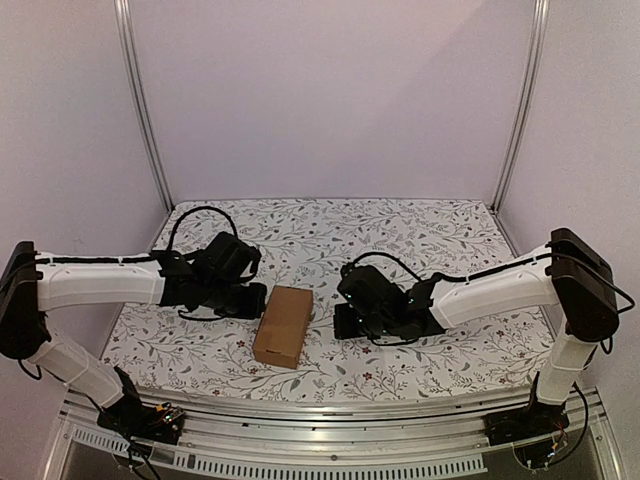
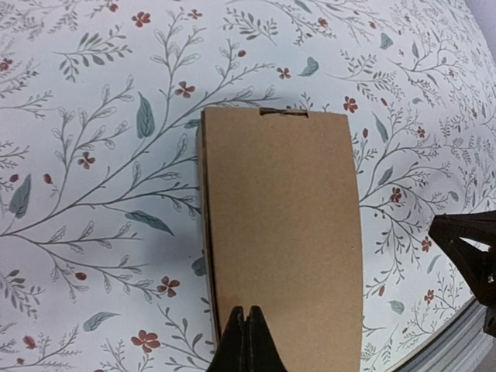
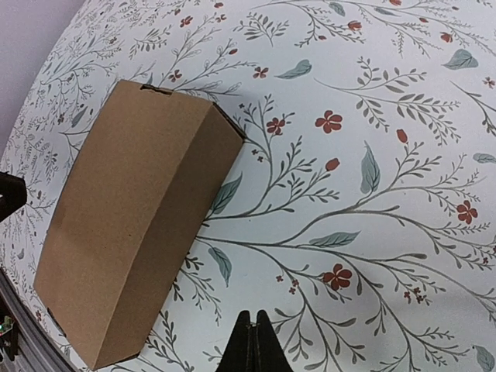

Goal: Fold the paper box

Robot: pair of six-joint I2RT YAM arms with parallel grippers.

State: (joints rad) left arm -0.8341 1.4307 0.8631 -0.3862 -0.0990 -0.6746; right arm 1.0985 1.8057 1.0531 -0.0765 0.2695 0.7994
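I am seeing the box [image 1: 282, 326] lying flat on the table [image 1: 420, 235], about midway across it and nearer the front edge than the back wall. It is sitting between the two grippers, its long side running front to back and leaning a little to the right at the far end. The left gripper [image 1: 262, 300] is hanging just beside the box's far left corner; in the left wrist view its tips are overlapping the box's edge. The right gripper [image 1: 340, 320] is hanging to the box's right, over bare table and apart from the box. The rail [image 1: 330, 425] is running along the table's front edge.
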